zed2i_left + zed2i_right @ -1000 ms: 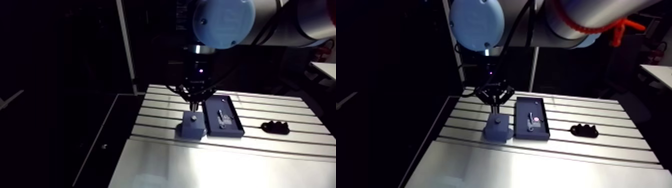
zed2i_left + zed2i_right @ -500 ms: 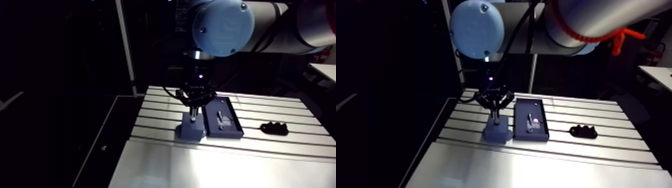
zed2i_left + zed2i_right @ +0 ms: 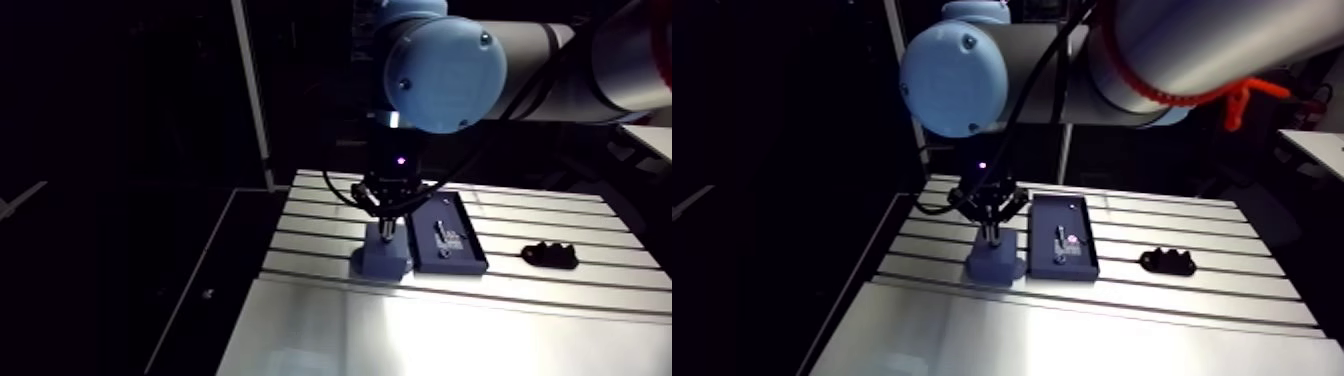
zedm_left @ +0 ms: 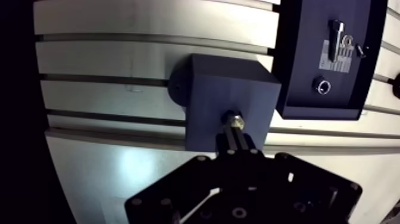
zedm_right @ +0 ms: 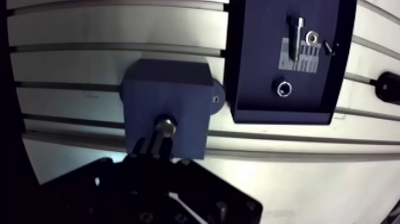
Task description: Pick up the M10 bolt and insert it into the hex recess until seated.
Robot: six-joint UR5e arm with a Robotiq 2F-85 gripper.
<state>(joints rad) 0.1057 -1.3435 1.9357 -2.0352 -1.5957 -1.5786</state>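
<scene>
Close beside bolt [image 4: 233,119] and block [image 4: 220,83] — tray [image 4: 300,53]

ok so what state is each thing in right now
claw: shut on the M10 bolt
M10 bolt: gripped, upright at the blue block's top
blue block: flat on the table
tray: open, beside the block
spare bolt: lying flat in the tray
black part: lying apart on the table

Room dark. Tabletop [image 3: 560,330] glares white along near edge, dimmer toward far edge. Block [image 4: 229,101] underlit. Wrist view: slots [image 4: 149,39] bow.
</scene>
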